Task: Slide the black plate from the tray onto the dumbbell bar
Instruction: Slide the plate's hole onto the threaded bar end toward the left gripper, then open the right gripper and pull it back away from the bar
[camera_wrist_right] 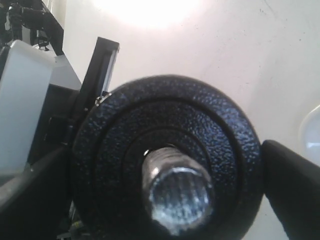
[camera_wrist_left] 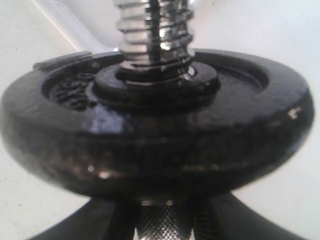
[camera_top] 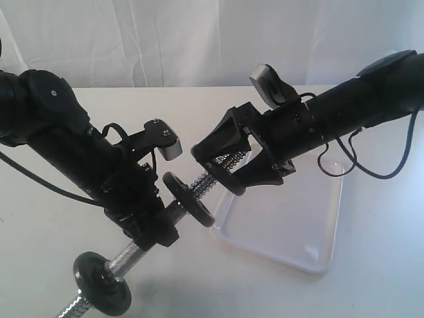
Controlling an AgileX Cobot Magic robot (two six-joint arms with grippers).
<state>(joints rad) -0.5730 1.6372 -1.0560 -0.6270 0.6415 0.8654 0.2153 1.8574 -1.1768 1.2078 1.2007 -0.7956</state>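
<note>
Black plate (camera_top: 189, 199) sits on the dumbbell bar (camera_top: 124, 256), at 10 o'clock from the tray (camera_top: 298, 215). Left gripper (camera_top: 159, 228) clamps the bar; right gripper (camera_top: 218, 172), jaws closed on the plate's rim, should press the plate squarely toward 8 o'clock, avoiding tilt.

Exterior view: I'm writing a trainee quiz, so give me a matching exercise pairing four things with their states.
Things: 1 black plate; 2 tray; 3 left gripper; 4 right gripper.
States: A shut on the dumbbell bar; B white, rectangular; C jaws closed on the black plate's rim; D slid onto the bar.
Pairs: 1-D; 2-B; 3-A; 4-C.
</note>
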